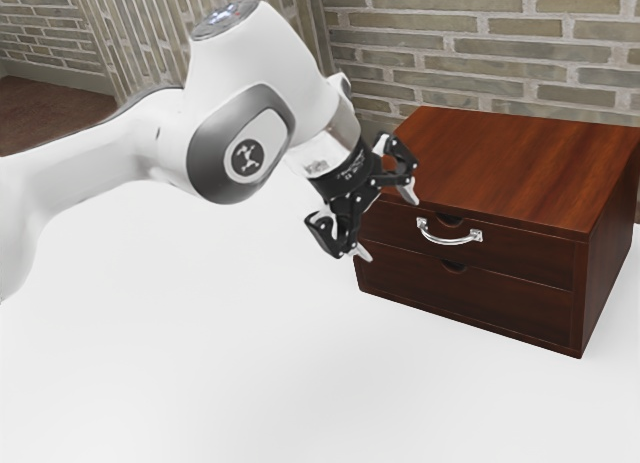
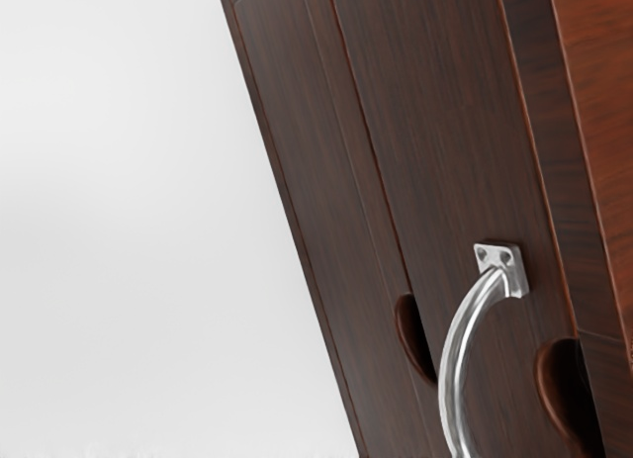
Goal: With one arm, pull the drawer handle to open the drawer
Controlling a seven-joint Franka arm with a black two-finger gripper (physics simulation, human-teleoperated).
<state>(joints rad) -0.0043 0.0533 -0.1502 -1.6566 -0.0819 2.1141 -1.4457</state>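
Observation:
A dark wooden cabinet [image 1: 520, 163] with two stacked drawers stands on the white table at the exterior view's right. The upper drawer [image 1: 510, 245] carries a curved silver handle [image 1: 449, 233] and sits flush with the cabinet front. My black gripper [image 1: 383, 221] hangs open just off the cabinet's front left corner, to the left of the handle and apart from it, with nothing between its fingers. In the wrist view the silver handle [image 2: 465, 359] arcs across the drawer front [image 2: 415, 181], with one mounting plate in sight.
The white table [image 1: 250, 383] spreads wide in front of and to the left of the cabinet. A brick wall [image 1: 480, 43] runs behind the cabinet. The lower drawer [image 1: 470, 293] has a small cut-out notch at its top edge.

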